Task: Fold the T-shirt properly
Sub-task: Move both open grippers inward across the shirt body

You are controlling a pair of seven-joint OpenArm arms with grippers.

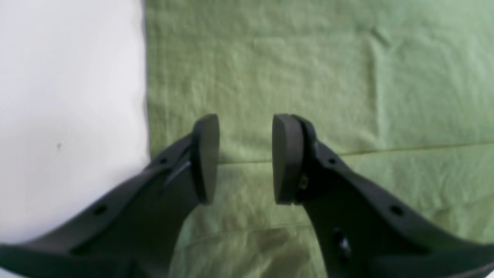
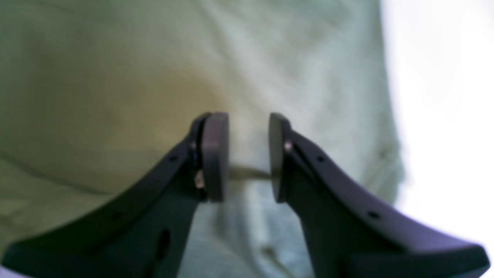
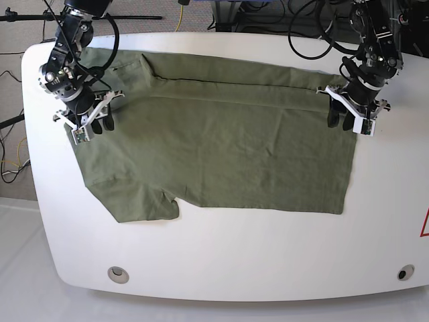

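Two dark pads of the left gripper (image 1: 246, 159) are standing parted with nothing between them in the left wrist view, hovering over the T-shirt (image 1: 316, 77), whose straight edge is meeting the white table (image 1: 69, 96) toward nine o'clock. Moving to the right wrist view, the right gripper (image 2: 249, 158) is likewise showing a clear gap and gripping nothing, cloth filling the frame from nine to twelve o'clock. Turning to the base view, the olive shirt is lying flat mid-table, partly folded along its far edge, each arm poised at one end.

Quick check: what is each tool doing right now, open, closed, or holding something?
Left tool: open, holding nothing, above the T-shirt.
Right tool: open, holding nothing, over the shirt's other end.
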